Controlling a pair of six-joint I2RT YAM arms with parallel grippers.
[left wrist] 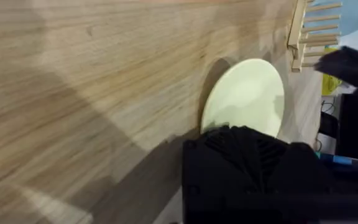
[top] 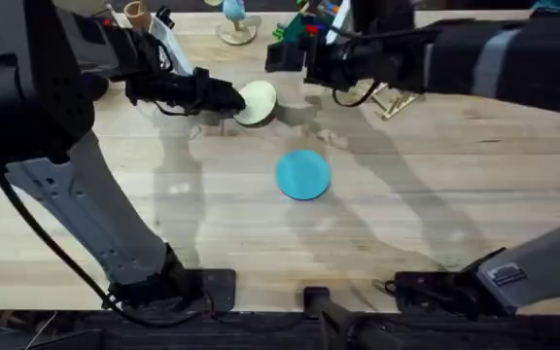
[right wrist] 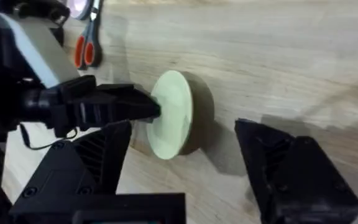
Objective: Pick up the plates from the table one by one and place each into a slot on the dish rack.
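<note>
Clamped on the rim of the small round cream-yellow plastic plate (top: 257, 103), the left gripper (top: 229, 99) reaches from the left, its arm stretched across the pale plank table (top: 163, 224). Overhead, the turquoise round plate (top: 303, 175) lies flat mid-table, and the right gripper (top: 290, 56) hangs near the far edge. From the left wrist, the cream plate stands tilted on edge, the light-wood pegged dish rack (left wrist: 309, 34) beyond. From the right wrist, black fingers (right wrist: 291, 174) stand wide apart, facing the held plate.
</note>
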